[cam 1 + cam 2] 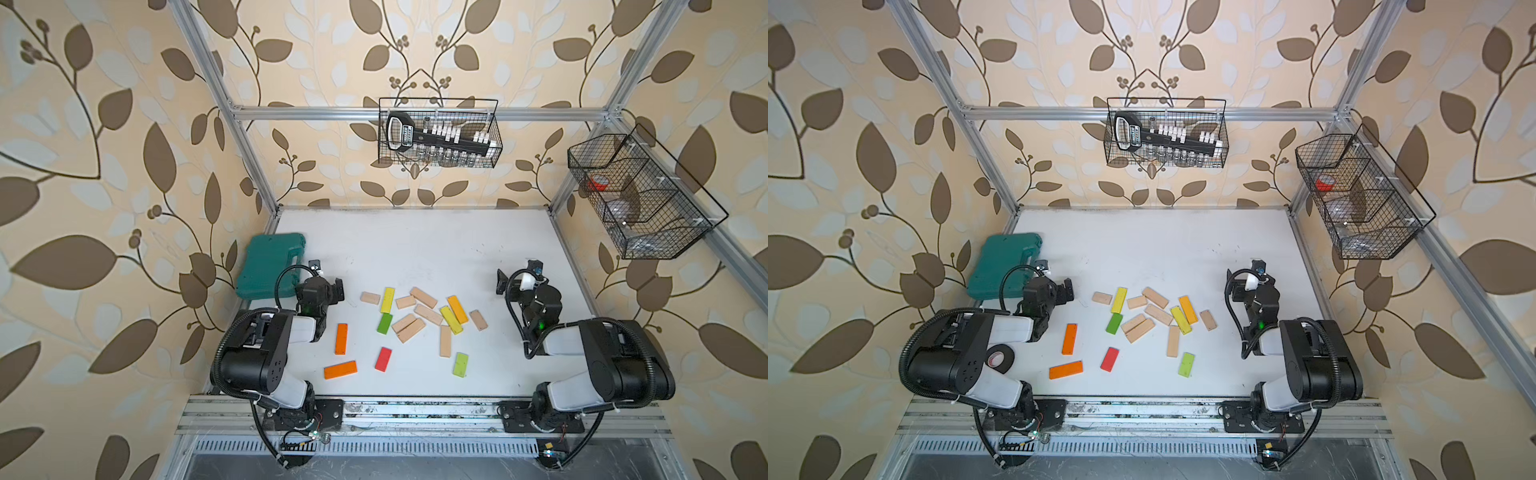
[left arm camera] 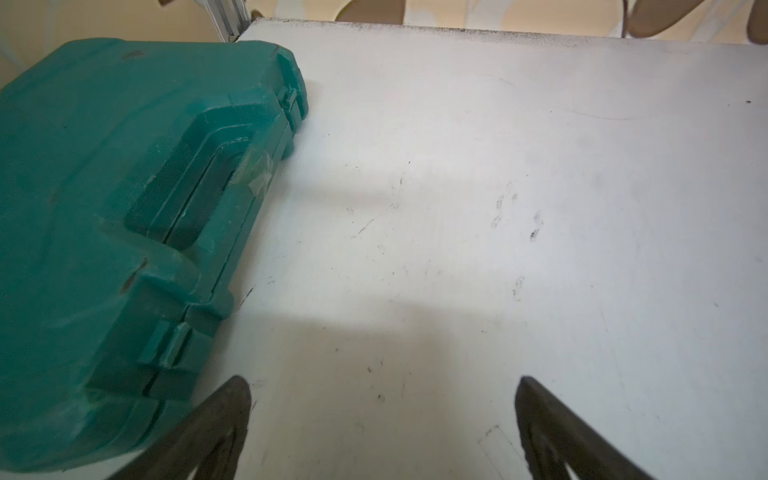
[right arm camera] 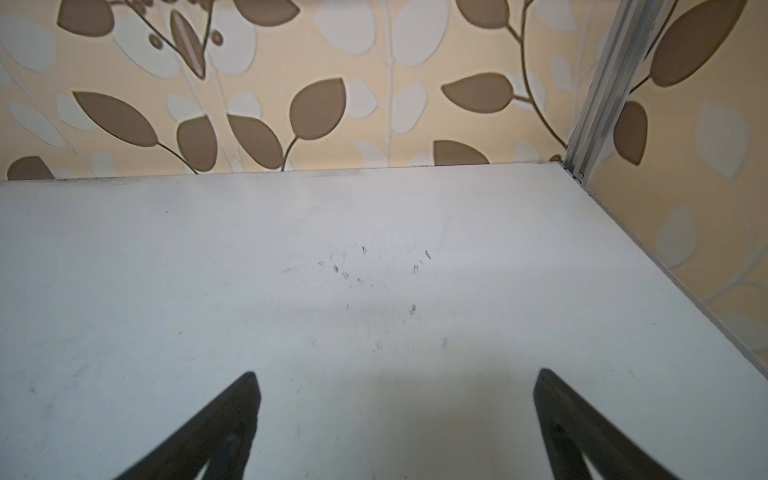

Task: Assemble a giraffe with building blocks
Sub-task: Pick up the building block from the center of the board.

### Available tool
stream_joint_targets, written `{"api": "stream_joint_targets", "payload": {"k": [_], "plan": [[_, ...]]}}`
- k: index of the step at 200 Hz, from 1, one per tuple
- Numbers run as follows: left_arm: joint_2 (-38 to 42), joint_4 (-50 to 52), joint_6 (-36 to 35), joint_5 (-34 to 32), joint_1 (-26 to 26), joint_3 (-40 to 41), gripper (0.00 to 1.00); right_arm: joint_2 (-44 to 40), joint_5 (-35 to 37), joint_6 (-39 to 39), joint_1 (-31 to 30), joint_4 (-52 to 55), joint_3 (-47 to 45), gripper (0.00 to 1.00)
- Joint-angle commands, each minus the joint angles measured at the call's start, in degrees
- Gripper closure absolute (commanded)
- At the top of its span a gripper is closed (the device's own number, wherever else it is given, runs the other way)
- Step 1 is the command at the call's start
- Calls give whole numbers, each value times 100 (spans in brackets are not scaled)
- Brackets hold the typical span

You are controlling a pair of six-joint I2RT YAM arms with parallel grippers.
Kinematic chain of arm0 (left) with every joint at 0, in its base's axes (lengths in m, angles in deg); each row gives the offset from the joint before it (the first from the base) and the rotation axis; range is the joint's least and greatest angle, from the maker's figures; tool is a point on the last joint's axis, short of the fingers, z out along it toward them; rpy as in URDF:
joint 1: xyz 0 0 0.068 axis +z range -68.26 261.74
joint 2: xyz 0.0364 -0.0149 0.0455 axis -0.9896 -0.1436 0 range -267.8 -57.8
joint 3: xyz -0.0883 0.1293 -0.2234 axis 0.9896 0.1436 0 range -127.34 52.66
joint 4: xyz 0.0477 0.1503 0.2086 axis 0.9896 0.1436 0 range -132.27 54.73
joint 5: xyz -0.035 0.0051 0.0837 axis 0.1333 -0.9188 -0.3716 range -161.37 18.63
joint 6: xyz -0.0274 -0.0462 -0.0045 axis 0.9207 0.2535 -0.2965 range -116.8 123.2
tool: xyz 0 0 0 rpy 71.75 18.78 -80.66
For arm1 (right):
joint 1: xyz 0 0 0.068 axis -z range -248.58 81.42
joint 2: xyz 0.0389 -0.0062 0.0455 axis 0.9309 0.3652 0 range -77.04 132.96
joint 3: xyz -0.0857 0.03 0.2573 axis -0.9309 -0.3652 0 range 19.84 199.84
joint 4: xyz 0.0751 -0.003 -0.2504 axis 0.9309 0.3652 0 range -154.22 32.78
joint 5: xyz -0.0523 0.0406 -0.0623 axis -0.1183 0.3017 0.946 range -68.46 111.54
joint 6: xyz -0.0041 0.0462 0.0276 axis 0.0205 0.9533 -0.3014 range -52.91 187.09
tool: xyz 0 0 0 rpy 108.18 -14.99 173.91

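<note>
The building blocks (image 1: pixel 417 319) lie flat and scattered across the middle of the white table (image 1: pixel 415 249) in both top views. Several are plain beige. Two orange ones (image 1: pixel 341 338) lie nearest my left arm, with a red one (image 1: pixel 383 359), green ones (image 1: pixel 1114 323) and yellow ones (image 1: pixel 1119 300) among them. My left gripper (image 1: pixel 320 287) hangs left of the pile, open and empty (image 2: pixel 382 386). My right gripper (image 1: pixel 527 286) hangs right of the pile, also open and empty (image 3: pixel 397 382). Neither wrist view shows a block.
A closed green plastic case (image 1: pixel 270 266) lies at the table's left edge, close beside my left gripper (image 2: pixel 124 228). A roll of black tape (image 1: pixel 999 356) sits by the left arm. Wire baskets (image 1: pixel 438 133) (image 1: pixel 640 195) hang on the back and right walls.
</note>
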Motion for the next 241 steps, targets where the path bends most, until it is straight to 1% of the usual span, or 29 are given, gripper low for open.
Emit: {"api": "stream_joint_targets", "payload": {"k": [1, 130, 174, 185, 190, 195, 199, 204, 207, 212, 219, 229, 236, 241], "plan": [[122, -210, 27, -177, 69, -76, 1, 37, -86, -61, -30, -135, -42, 1], [116, -209, 35, -173, 74, -77, 1, 49, -59, 0, 6, -144, -38, 1], [122, -187, 54, -19, 137, -85, 1, 53, -297, 79, 147, -113, -24, 1], [156, -205, 53, -32, 139, -56, 1, -2, -148, 120, 148, -109, 18, 1], [196, -292, 24, -39, 139, -21, 2, -123, 37, 193, 148, 113, 88, 1], [288, -333, -15, -185, 122, -32, 3, -385, 141, 226, 147, 722, 268, 1], [469, -52, -18, -342, 84, -101, 3, -599, 256, 260, 148, 1300, 500, 1], [843, 664, 53, -530, 45, -323, 3, -832, 376, 311, 144, 1939, 780, 1], [1041, 1183, 116, -609, 35, -503, 3, -986, 526, 485, 139, 2267, 968, 1], [1304, 1904, 320, -788, 30, -818, 3, -1120, 688, 711, 147, 2575, 1141, 1], [1559, 2540, 705, -1098, 17, -1143, 4, -1313, 861, 964, 147, 3124, 1437, 1], [1802, 3260, 1087, -1072, 13, -1568, 7, -1539, 1049, 1105, 111, 3695, 1807, 1], [1921, 3891, 1377, -955, -2, -1945, 10, -1676, 1388, 1460, 59, 4120, 2037, 1], [1977, 4371, 1612, -871, -12, -2247, 11, -1773, 1425, 1671, 42, 4486, 2214, 1]]}}
